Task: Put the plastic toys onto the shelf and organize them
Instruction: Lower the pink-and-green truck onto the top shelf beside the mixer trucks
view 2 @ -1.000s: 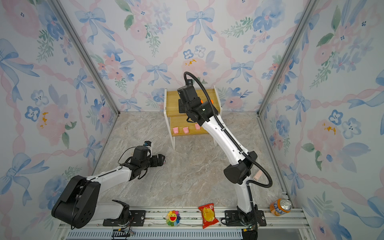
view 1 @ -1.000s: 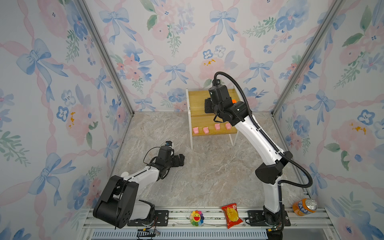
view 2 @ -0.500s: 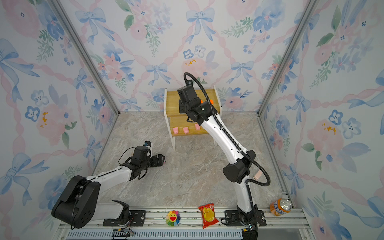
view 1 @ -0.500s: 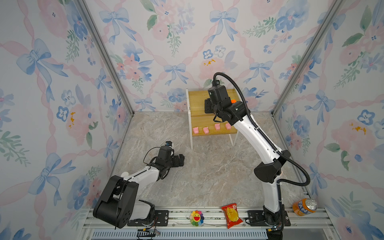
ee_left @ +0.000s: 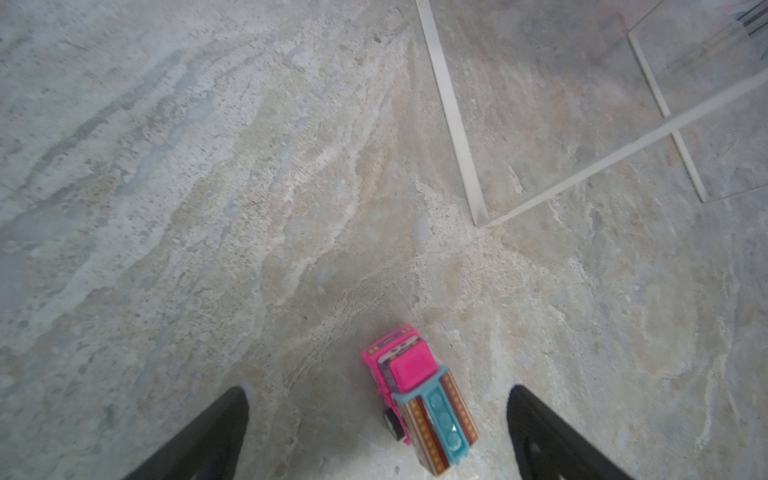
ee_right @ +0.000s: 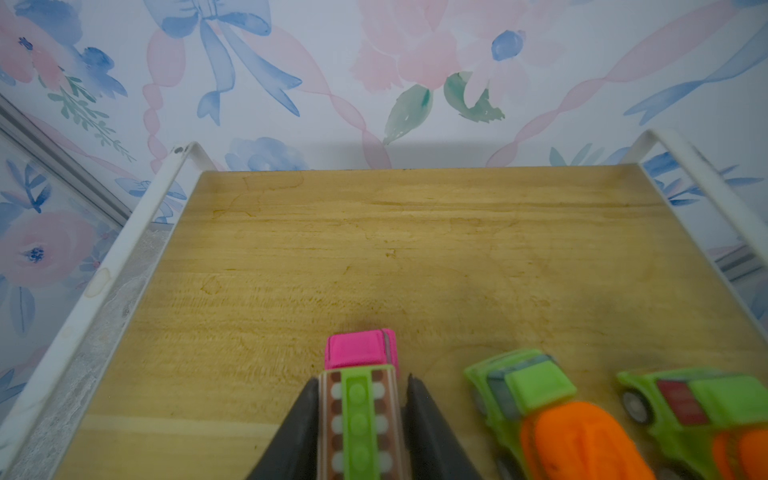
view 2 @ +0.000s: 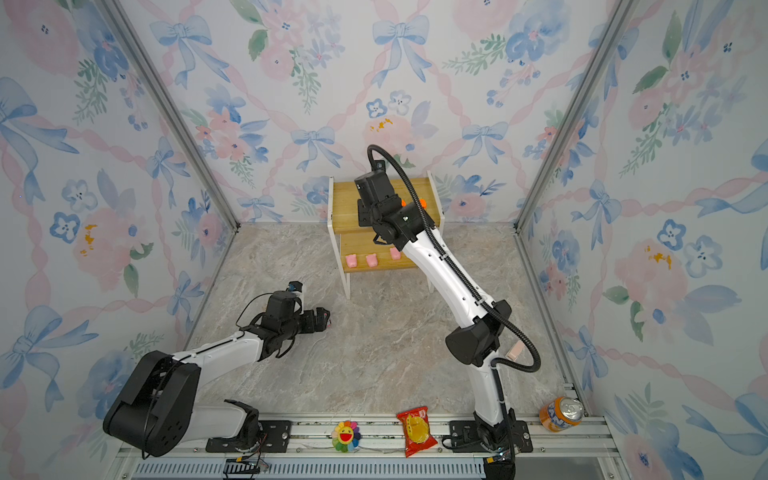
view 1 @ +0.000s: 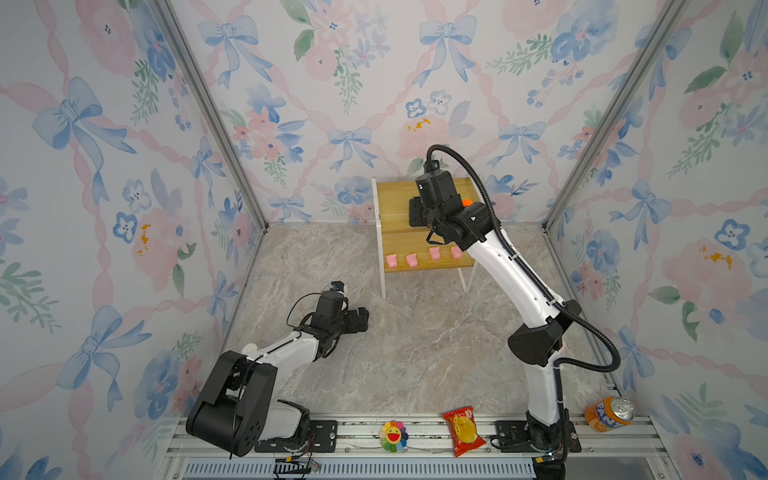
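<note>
Low centre, right wrist view — our right gripper [ee_right: 360,379] sits barely apart around the pink-and-green car [ee_right: 359,353]; we widen before lifting straight off.

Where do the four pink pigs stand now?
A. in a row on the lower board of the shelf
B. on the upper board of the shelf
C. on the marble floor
A: in a top view the four pink pigs stand side by side on the lower board of the shelf.
</note>
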Controlling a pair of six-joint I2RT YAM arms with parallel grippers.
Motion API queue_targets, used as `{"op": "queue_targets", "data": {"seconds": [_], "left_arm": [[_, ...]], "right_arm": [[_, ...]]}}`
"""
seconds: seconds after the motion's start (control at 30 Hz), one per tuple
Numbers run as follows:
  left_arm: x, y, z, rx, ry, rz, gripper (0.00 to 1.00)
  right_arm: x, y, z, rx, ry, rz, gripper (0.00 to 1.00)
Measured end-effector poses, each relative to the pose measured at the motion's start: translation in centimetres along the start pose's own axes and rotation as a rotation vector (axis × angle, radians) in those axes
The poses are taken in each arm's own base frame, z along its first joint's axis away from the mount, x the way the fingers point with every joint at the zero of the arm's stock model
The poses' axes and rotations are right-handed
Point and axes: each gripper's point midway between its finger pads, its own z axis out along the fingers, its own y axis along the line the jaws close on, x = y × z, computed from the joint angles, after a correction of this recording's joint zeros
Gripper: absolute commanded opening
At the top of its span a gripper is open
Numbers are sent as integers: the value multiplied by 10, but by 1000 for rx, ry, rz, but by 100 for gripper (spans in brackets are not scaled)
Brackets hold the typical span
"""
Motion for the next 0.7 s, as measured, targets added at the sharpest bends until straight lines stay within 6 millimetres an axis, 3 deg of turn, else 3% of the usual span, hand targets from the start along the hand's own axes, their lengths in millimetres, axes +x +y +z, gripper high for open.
{"op": "queue_targets", "data": {"seconds": [0.7], "left_arm": [[-1, 0, 0, 1, -2, 0, 98]], "right_arm": [[2, 4, 0, -28, -1, -12, 43]]}}
